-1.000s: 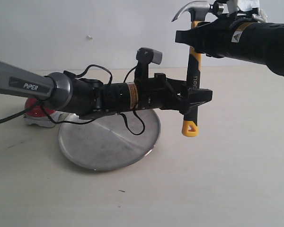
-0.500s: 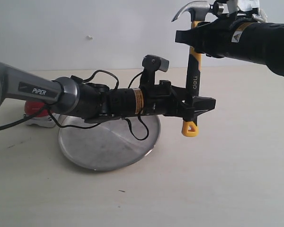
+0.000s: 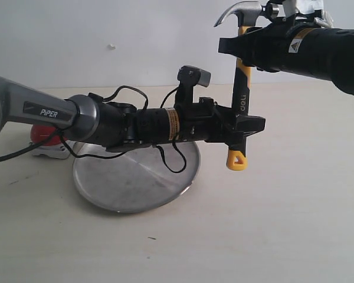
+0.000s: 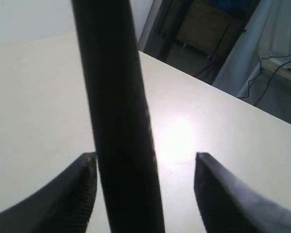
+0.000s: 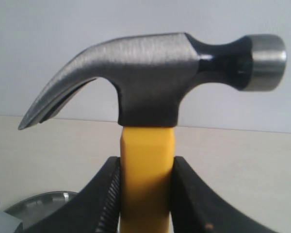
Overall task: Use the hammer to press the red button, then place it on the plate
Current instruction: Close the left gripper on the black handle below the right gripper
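Note:
The hammer point(image 3: 242, 88) hangs upright above the table, dark head up and yellow looped end point(image 3: 236, 160) down. My right gripper point(image 3: 243, 45) is shut on the yellow neck just under the head point(image 5: 155, 73); both pads press the handle point(image 5: 146, 184). My left gripper point(image 3: 248, 127) reaches across over the plate point(image 3: 135, 183) and stands open around the lower black grip point(image 4: 121, 121). That grip lies close to one finger point(image 4: 72, 194), with a clear gap to the other. The red button point(image 3: 44, 134) shows partly behind the left arm, left of the plate.
The left arm and its dangling cable point(image 3: 171, 162) stretch low over the silver plate. A pale wall point(image 3: 106, 35) closes the back. Bare table point(image 3: 271, 224) lies to the front and right. In the right wrist view the plate's rim point(image 5: 39, 204) shows below the hammer.
The left arm has pushed a little further right and its wrist has rolled slightly, its jaws still around the lower handle. The right arm and hammer have not moved.

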Robot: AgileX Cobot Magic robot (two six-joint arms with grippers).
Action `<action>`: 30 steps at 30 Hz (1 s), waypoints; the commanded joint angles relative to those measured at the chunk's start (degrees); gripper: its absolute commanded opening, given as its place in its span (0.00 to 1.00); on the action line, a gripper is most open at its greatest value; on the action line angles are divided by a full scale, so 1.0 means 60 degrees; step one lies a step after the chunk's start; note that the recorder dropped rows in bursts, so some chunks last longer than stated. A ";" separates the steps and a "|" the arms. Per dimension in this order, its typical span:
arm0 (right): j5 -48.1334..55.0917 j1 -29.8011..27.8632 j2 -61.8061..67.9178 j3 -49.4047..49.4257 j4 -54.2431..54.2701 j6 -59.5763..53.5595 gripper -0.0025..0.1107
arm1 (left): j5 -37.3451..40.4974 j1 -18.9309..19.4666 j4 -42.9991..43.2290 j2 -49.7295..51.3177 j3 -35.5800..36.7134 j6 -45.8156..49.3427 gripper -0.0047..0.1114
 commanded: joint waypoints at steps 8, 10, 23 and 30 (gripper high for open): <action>-0.0687 0.0010 -0.0166 -0.0086 -0.0033 -0.0037 0.02 | 0.0046 -0.0055 -0.0133 -0.0042 -0.0236 -0.0306 0.54; -0.0687 0.0010 -0.0166 -0.0086 -0.0033 -0.0037 0.02 | 0.0042 -0.0055 -0.0107 -0.0042 -0.0236 -0.0306 0.52; -0.0687 0.0010 -0.0166 -0.0086 -0.0053 -0.0037 0.02 | 0.0249 -0.0055 -0.0042 -0.0042 -0.0236 -0.0289 0.04; -0.0640 0.0010 -0.0166 -0.0086 -0.0053 -0.0037 0.15 | 0.0249 -0.0055 -0.0360 -0.0042 -0.0236 -0.0306 0.04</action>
